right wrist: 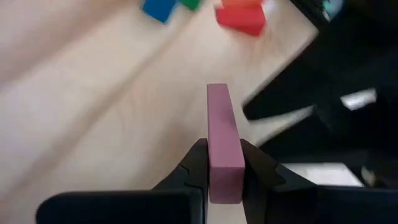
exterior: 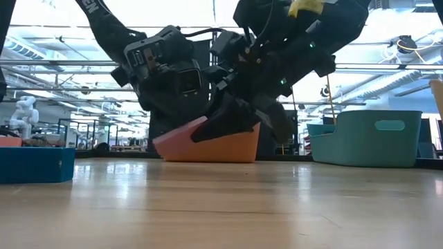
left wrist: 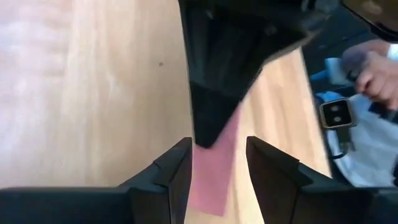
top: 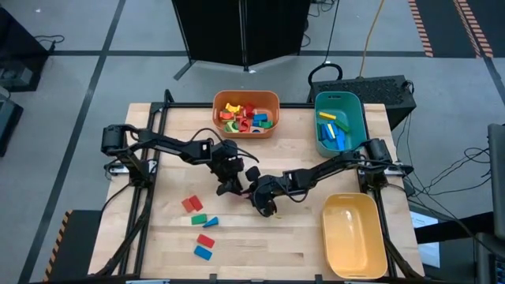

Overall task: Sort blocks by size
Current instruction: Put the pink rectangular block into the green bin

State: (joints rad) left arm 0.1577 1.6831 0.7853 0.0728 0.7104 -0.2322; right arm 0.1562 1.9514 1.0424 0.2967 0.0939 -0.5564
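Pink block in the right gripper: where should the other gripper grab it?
Grab the free end of the pink block, sticking out past the right gripper, which is shut on its other end. Come end-on from the opposite side and squeeze its two narrow side edges. The open left gripper has a finger on each side.

Both claws (top: 246,188) mid-table (blocks (top: 202,223) nearby)

Grey floor (top: 79,47) with dark seams surrounds the wooden table (top: 173,237); ceiling lights glare.
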